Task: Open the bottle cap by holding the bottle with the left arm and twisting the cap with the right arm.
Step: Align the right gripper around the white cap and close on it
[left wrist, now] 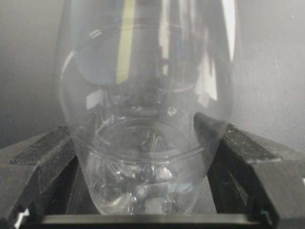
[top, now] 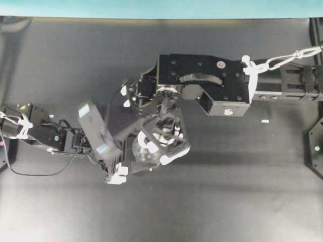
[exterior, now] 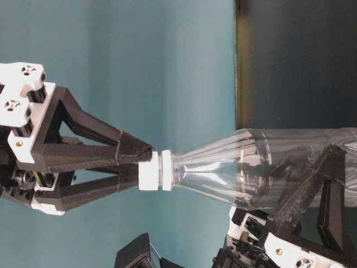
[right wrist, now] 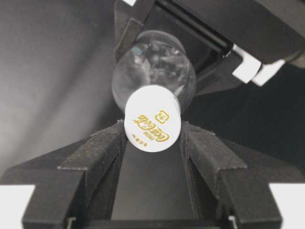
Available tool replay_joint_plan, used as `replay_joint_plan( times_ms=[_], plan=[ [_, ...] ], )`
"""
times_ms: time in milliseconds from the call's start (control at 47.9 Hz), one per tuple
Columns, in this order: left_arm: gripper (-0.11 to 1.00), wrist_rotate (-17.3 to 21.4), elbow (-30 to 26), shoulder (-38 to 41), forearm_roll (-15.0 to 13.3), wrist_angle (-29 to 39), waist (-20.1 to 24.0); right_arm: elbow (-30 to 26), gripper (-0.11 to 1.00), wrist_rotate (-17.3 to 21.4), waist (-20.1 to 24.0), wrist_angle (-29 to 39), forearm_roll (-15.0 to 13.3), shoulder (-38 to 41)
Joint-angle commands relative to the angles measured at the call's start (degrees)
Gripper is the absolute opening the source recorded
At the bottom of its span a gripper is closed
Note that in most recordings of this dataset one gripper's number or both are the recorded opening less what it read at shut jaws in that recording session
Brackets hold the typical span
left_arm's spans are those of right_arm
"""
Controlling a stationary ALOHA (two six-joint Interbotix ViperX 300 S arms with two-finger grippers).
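The bottle [exterior: 262, 167] stands on the table [top: 227, 201], its long way running straight up into the right gripper [right wrist: 152, 138] above it. The left gripper [left wrist: 147, 162] hugs the bottle's low, fat part from both sides. The right gripper's two fingers [right wrist: 100, 152] are pinched shut on the white cap [right wrist: 152, 118], one on each side. The cap looks like it sits on the neck, though I can't be sure how tight. So the twist should go around that up-and-down line.
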Motion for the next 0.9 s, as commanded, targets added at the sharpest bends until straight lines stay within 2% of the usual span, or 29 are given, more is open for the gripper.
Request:
replay_joint_plan(
  times_ms=[0,167,417,834,876],
  plan=[
    [0.81,0.00,-0.26,0.09,0.26,0.18,-0.18,-0.62,0.37,-1.23,-0.44,-0.97,-0.53,-0.09],
    [0.81,0.00,-0.18,0.09,0.26,0.18,-0.18,-0.62,0.37,0.26,-0.53,-1.85,-0.62,-0.09],
    [0.81,0.00,-0.35,0.09,0.26,0.18,-0.18,-0.53,0.37,3.96,-0.53,-1.76,-3.34,-0.26],
    [0.81,0.00,-0.44,0.09,0.26,0.97,0.18,-0.18,0.37,5.27,0.79,-1.76,-4.31,-0.62],
    [0.81,0.00,-0.44,0.09,0.26,0.97,0.35,-0.18,0.42,5.98,0.79,-1.76,-4.31,-0.62]
  ],
)
